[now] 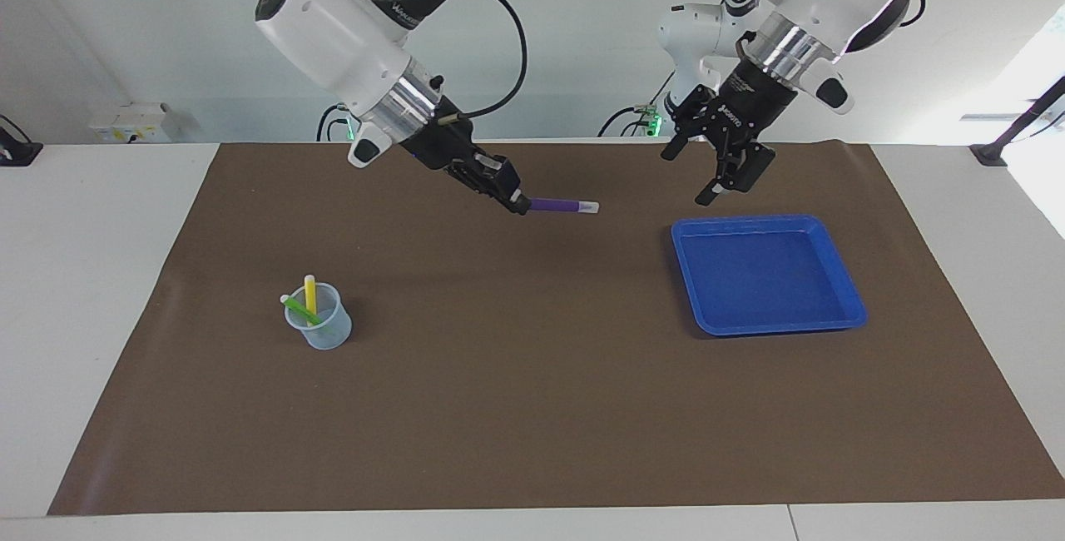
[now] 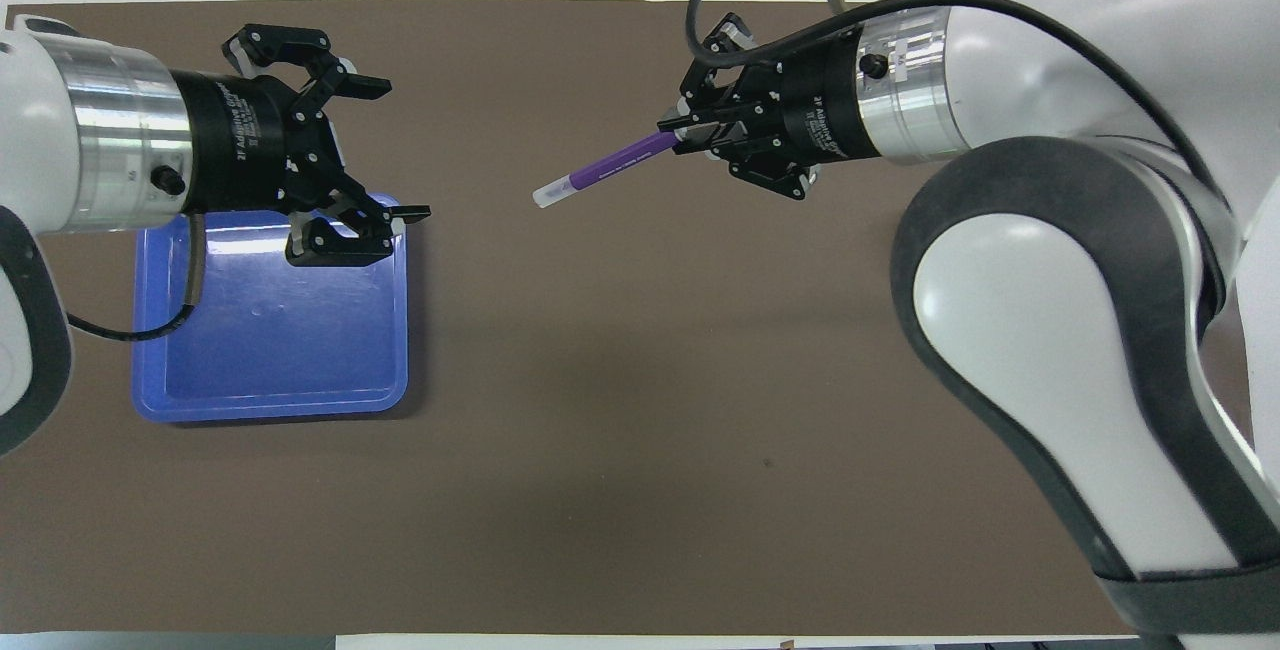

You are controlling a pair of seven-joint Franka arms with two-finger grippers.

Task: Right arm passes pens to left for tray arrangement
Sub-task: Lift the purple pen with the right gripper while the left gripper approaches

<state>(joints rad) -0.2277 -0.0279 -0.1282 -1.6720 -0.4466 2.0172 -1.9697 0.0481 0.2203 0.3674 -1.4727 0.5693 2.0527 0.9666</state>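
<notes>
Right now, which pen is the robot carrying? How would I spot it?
Look above the middle of the brown mat. The right gripper is shut on the purple pen, held up in the air. The yellow pen and green pen sit in the clear cup.

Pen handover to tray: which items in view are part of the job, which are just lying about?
In the job:
- slim purple marker pen, held in the shut right tool
- bright green marker pen and yellow marker pen, standing in the small clear plastic cup
- shallow square blue plastic tray
- open left tool

Lying about:
- brown table mat
</notes>
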